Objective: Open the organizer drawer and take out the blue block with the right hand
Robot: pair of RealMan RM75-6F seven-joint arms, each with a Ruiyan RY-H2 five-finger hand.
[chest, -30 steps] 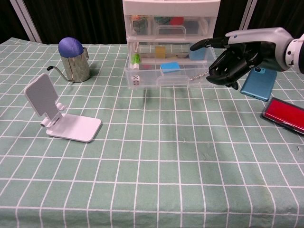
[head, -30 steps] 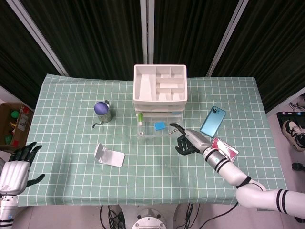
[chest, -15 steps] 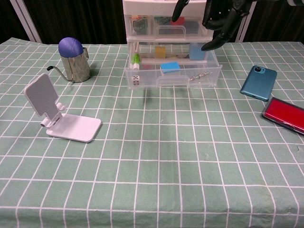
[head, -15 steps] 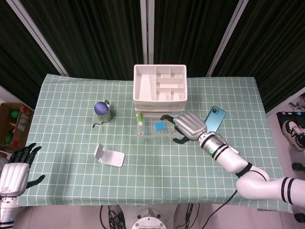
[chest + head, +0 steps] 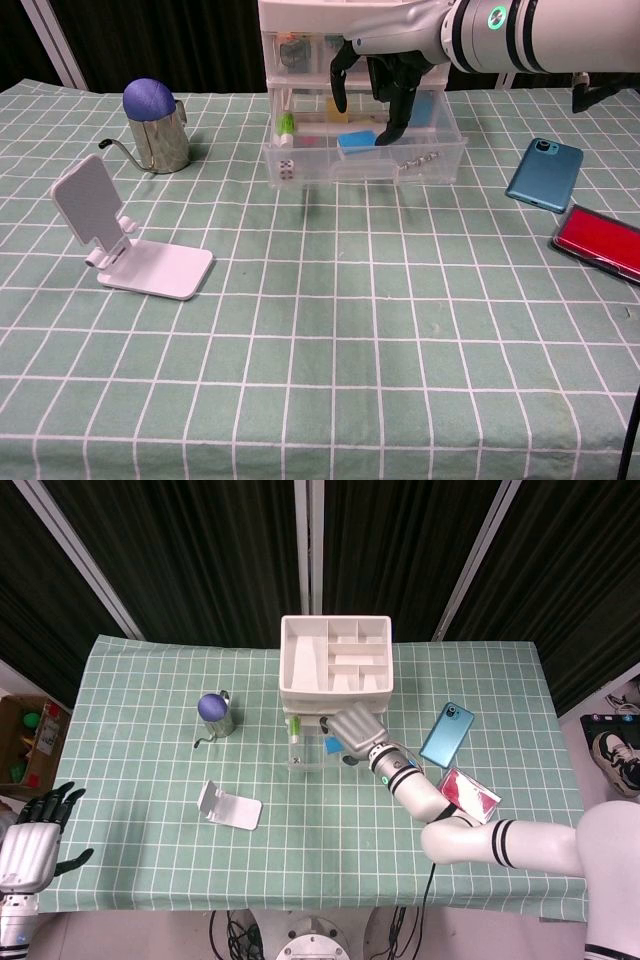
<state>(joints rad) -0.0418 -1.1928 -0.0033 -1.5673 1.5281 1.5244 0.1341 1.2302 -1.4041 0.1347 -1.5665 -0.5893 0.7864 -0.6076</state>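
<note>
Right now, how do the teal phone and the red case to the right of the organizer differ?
The teal phone lies nearer the organizer; the red case lies closer to the table's front edge. The phone is blue-green with a camera cluster at its far corner; the case is red with a dark rim. Both lie flat on the checked cloth, angled.

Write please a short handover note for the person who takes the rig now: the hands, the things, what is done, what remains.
Right hand: over the open drawer, fingers apart and pointing down around the blue block, no grip yet.
Left hand: idle at the table's near left corner, holding nothing.
Done: the organizer drawer is pulled out.
Left: close on the block and lift it out.
</note>
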